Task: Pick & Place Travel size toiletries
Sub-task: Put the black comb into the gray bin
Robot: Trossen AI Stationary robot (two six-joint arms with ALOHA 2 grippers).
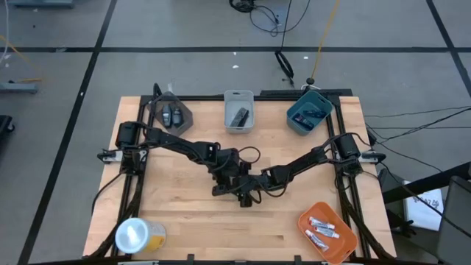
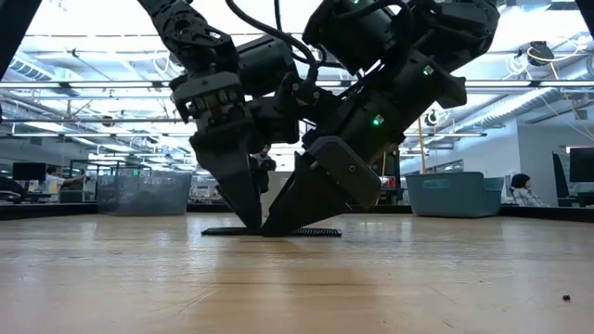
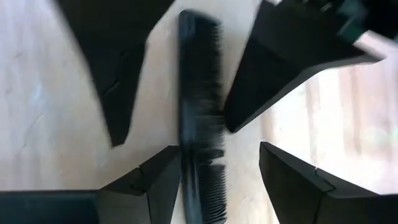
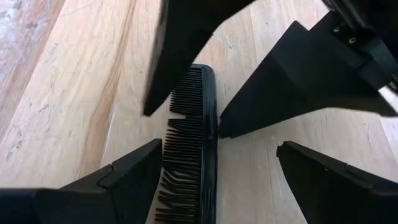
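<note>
A black comb (image 3: 199, 124) lies flat on the wooden table near its middle; it also shows in the right wrist view (image 4: 196, 143) and as a thin dark strip in the low view (image 2: 311, 232). Both grippers point down at it from opposite ends, tips at the tabletop. My left gripper (image 3: 221, 168) (image 1: 229, 184) is open and straddles one stretch of the comb. My right gripper (image 4: 221, 168) (image 1: 249, 193) is open and straddles the stretch beside it. The other toiletries sit in bins at the table's edges. My left gripper comes from above, slanting, fingers across the comb. One finger (image 3: 165, 177) stands against the comb's spine edge (image 3: 185, 168); the other finger stands apart from the teeth. The comb lies flat on the table. My right gripper also slants down from above, across the comb. One finger (image 4: 140, 174) meets the teeth edge (image 4: 169, 177), where some teeth are splayed. Its other finger is well clear of the spine.
Along the far edge stand a dark tray (image 1: 184, 118) with two oval pieces, a grey bin (image 1: 238, 125) and a teal bin (image 1: 294, 121). An orange tray (image 1: 346, 239) with silvery tubes is near right. A yellow roll with a white top (image 1: 138, 235) is near left.
</note>
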